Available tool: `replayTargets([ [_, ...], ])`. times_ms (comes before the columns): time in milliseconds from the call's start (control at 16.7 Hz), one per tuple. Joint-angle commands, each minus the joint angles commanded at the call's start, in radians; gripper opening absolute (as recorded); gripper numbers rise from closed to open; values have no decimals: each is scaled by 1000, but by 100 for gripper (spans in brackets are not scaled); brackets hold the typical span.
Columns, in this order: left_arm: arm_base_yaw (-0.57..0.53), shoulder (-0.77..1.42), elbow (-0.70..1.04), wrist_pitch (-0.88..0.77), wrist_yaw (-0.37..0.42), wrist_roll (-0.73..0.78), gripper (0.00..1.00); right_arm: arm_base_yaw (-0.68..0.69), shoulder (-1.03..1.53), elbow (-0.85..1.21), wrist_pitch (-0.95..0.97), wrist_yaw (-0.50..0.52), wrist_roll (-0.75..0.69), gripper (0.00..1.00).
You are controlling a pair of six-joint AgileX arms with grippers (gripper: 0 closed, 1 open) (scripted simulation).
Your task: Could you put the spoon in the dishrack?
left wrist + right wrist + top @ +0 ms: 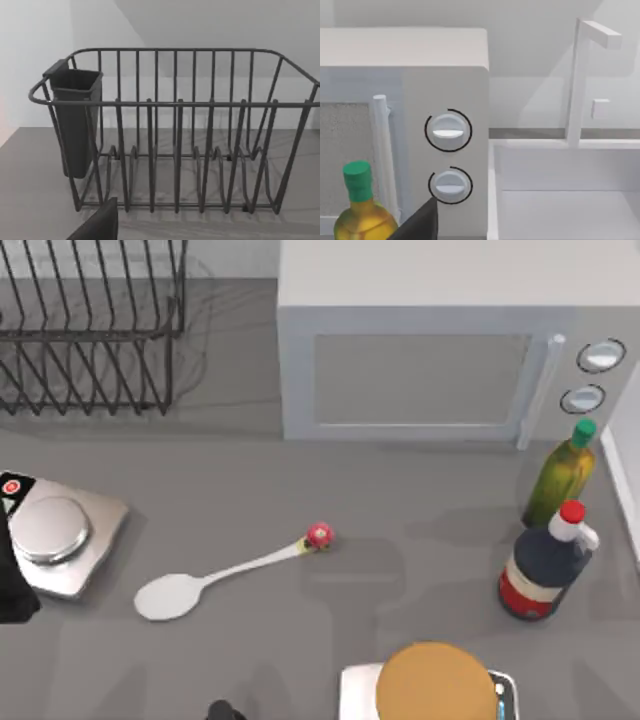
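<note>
Grey table (400, 570), spoon (215, 578), dishrack (90, 330), scale (60, 535)

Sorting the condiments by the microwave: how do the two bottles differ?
The olive-green bottle is slim with a green cap; the dark bottle is squatter, with a red-and-white cap and a red band near its base. The green one stands nearer the microwave, the dark one nearer the table's front. Both stand at the table's right.

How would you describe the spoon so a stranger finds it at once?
Start at the grey microwave at the table's back. In front of it, between the kitchen scale and two bottles, lies the spoon: slim, white, flat on the table, with a red-pink ball ending its handle.
</note>
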Motion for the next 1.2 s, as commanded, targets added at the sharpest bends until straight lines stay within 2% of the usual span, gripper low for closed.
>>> replayTargets([
  [240, -13, 30, 30, -22, 2, 11, 100, 0, 0, 0, 0, 0, 0, 100],
  [480, -82, 218, 209, -145, 4, 76, 100, 0, 0, 0, 0, 0, 0, 100],
  [660, -157, 471, 413, -289, 3, 149, 100, 0, 0, 0, 0, 0, 0, 100],
  [1200, -419, 1419, 1089, -807, 4, 405, 100, 0, 0, 0, 0, 0, 0, 100],
])
